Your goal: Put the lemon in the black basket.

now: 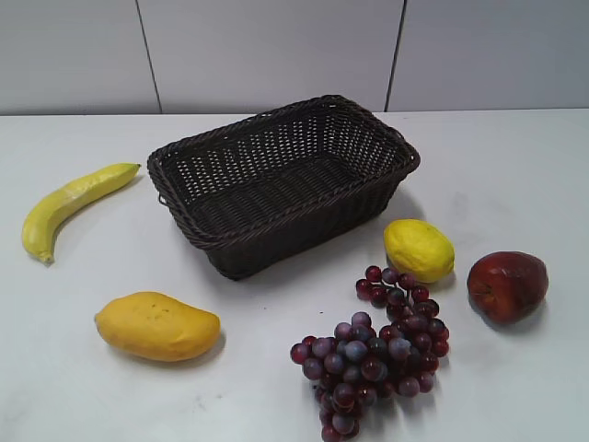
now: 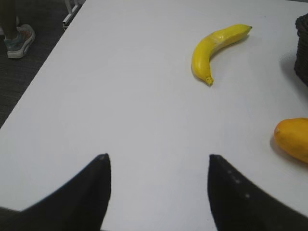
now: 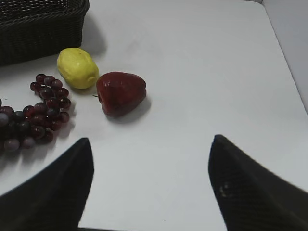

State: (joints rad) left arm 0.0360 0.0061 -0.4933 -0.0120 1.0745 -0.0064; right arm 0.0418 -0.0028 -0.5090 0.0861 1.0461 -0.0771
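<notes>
Black basket [image 1: 281, 180] mid-table, empty; lemon [image 1: 419, 250] on table just off its right front corner, between grapes [image 1: 377, 350] and red apple [image 1: 507, 285], long axis slanting left-right. Ahead-left of right gripper [image 3: 149, 185], jaws spread, empty: nearer arm. Left gripper [image 2: 159, 185] likewise spread, empty, well apart over by banana [image 2: 216, 48].

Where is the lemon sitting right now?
In the exterior view, the small yellow dimpled lemon lies on the white table's right side, beside the dark woven wicker basket, between the purple grape bunch and the dark red apple.
</notes>
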